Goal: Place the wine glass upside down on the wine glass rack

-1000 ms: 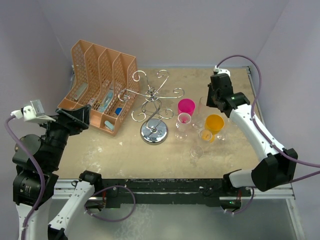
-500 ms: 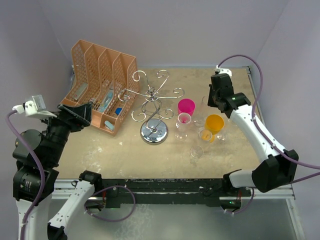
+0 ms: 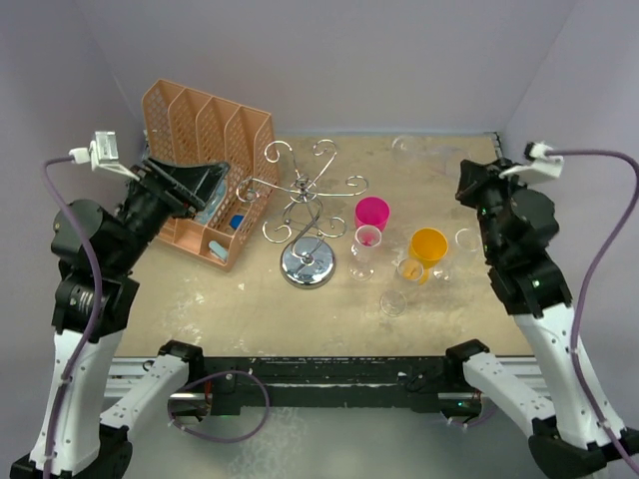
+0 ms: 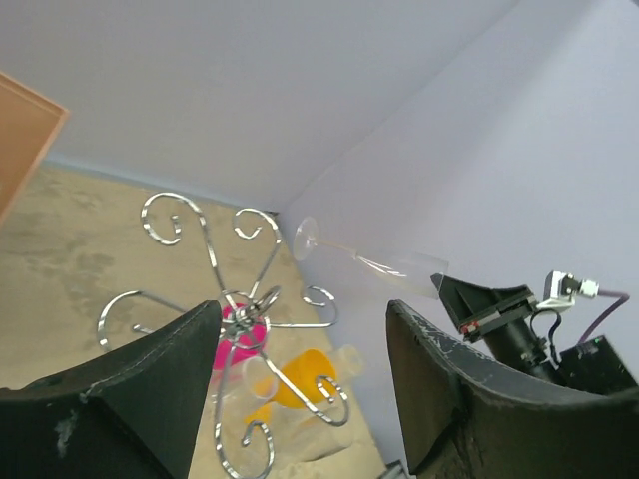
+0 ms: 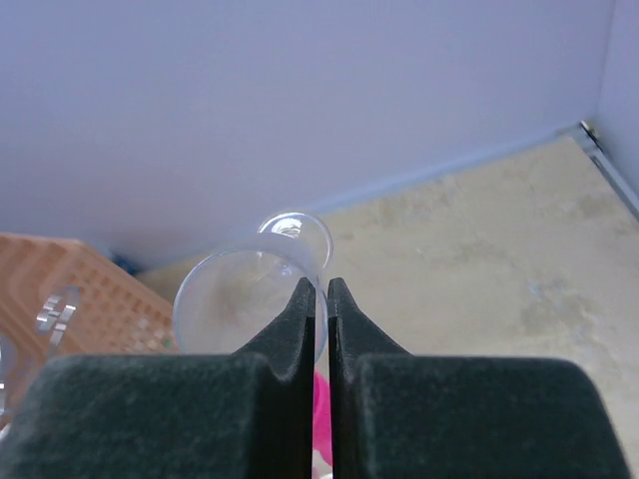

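The left jaws stand wide apart and hold nothing, their two dark fingers [image 4: 150, 379] spread to either side of the wrist view. Just beside these jaws, on their left, is the orange file organizer [image 3: 200, 130]. Ahead of them and a little to the right, the wine glass rack [image 3: 305, 200] stands upright on the table [image 3: 250, 304], with its chrome scroll arms bare and its round base [image 3: 308, 265] flat on the surface. To the right of the rack, between the two pairs of jaws, are a pink cup [image 3: 371, 213], an orange cup [image 3: 428, 244] and a few clear glasses [image 3: 364, 251], all on the table and below the level of the right jaws. The right jaws are pressed together on the rim of the wine glass [image 5: 232, 299]. The glass is off the table and lies roughly level. Its bowl is at the fingertips and its stem and foot [image 4: 308, 238] point away from these jaws, well apart from the rack.
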